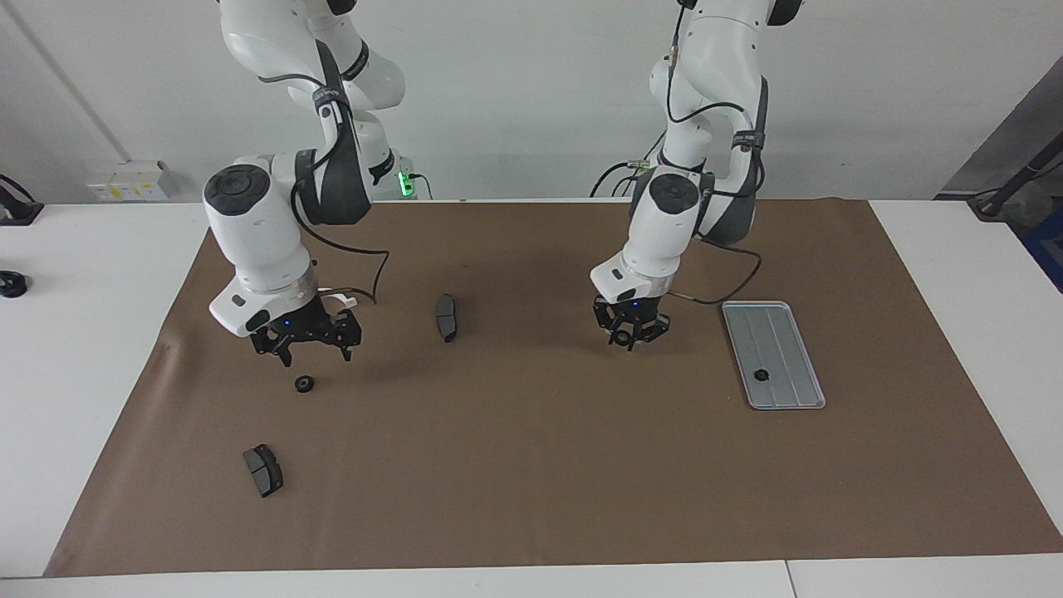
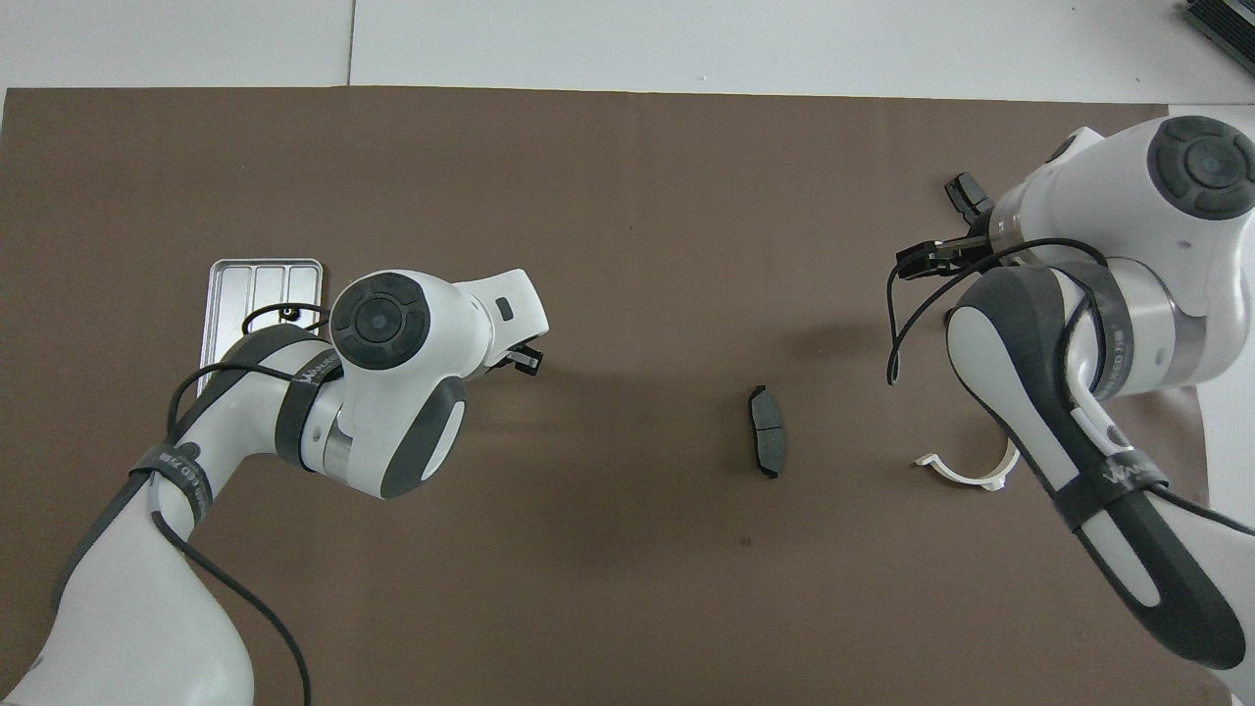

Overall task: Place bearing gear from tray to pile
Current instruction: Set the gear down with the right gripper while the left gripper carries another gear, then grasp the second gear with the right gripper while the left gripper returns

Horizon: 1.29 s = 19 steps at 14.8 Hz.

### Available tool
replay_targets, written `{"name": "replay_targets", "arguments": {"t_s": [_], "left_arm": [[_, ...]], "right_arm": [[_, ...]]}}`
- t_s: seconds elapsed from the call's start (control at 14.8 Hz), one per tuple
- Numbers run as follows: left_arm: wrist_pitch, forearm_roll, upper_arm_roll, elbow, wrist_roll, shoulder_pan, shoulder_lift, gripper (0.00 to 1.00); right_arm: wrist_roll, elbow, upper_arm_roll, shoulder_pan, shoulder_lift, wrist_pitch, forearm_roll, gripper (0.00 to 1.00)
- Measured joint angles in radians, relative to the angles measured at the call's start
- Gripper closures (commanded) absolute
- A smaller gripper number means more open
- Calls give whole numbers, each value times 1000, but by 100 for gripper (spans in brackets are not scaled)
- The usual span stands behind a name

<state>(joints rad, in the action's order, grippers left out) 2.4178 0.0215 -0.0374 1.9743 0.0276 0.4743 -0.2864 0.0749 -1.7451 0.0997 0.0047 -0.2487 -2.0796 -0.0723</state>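
White wall (image 1: 515, 100), brown-covered table (image 1: 540, 465)

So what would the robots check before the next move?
1. Right fingers open and raised off the loose gear: ok.
2. Loose gear lying on the brown mat: ok.
3. Left fingers shut on the carried gear: ok.
4. Bare mat beside the loose gear for a second one: ok.
5. Another gear, the tray gear, waiting in the tray: ok.
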Motion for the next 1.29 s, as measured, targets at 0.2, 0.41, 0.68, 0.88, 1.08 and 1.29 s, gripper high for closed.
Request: {"name": "replay_targets", "arguments": {"t_s": [0.2,0.41,0.68,0.88,1.08,1.29], "left_arm": [[55,0,0,-39,5,41,-60,100],[80,0,0,-42,5,75,-83,1],[78,1,6,-48,31,92,-83,0],[14,1,24,-67,36,80,-44,0],[-88,1,33,-70,36,18,33,0],[-163,1,36,-69,34,-67,87,0]], "right_arm": [[99,28,43,14,0,36,0,0],[134,27,47,35,-9,35,0,0],[134,24,47,35,-23,28,0,0],[134,13,47,46,-28,5,1,0],[172,6,48,111,-50,-46,8,0],[289,5,50,234,-84,-111,8,0]]}}
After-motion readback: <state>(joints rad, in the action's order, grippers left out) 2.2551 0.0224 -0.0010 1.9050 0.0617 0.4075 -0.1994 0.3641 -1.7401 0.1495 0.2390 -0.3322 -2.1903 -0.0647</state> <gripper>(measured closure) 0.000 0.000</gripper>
